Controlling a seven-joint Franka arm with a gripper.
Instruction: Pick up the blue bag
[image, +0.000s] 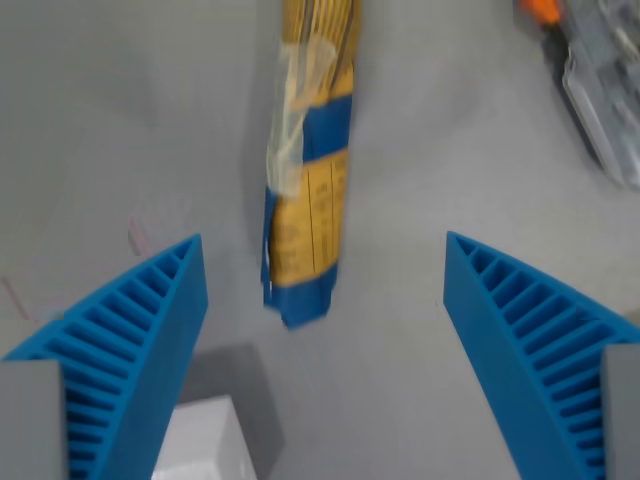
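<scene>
Table (120, 130): plain grey surface, blurred.
Gripper (325, 245): two ribbed blue fingers (135, 340) spread wide apart, grasping nothing.
Bag (308, 160): blue and yellow, lying lengthwise on the table, its near end between the fingertips, touching neither.
Clutter (595, 85): grey-orange, top right, too blurred to tell.

The only camera rides on the wrist, looking steeply down between the two blue jaws. It hangs fairly close above the grey worktop (420, 150).
</scene>
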